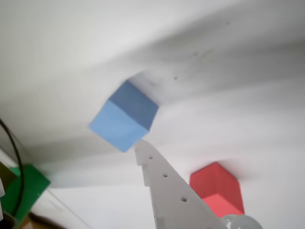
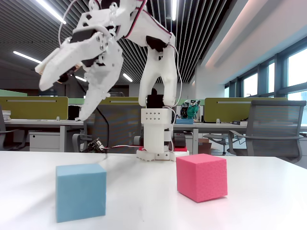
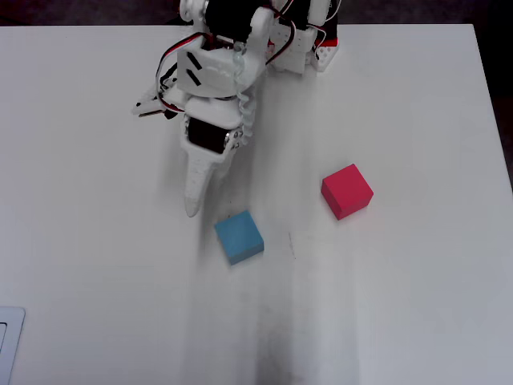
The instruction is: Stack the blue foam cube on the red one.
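The blue foam cube (image 3: 239, 237) sits on the white table (image 3: 401, 321), left of the red foam cube (image 3: 347, 191) in the overhead view. The two are apart, about two cube widths. Both also show in the fixed view, blue (image 2: 80, 191) and red (image 2: 201, 176), and in the wrist view, blue (image 1: 125, 117) and red (image 1: 217, 188). My gripper (image 2: 62, 96) is open and empty, held above the table and pointing down towards the blue cube. In the overhead view its tip (image 3: 192, 207) is just left of and behind the blue cube, not touching it. One white finger (image 1: 162, 186) shows in the wrist view.
The arm's base (image 3: 313, 48) stands at the table's far edge. A green object (image 1: 28, 188) and a black cable (image 1: 14, 157) show at the lower left of the wrist view. A pale flat object (image 3: 8, 337) lies at the table's lower left corner.
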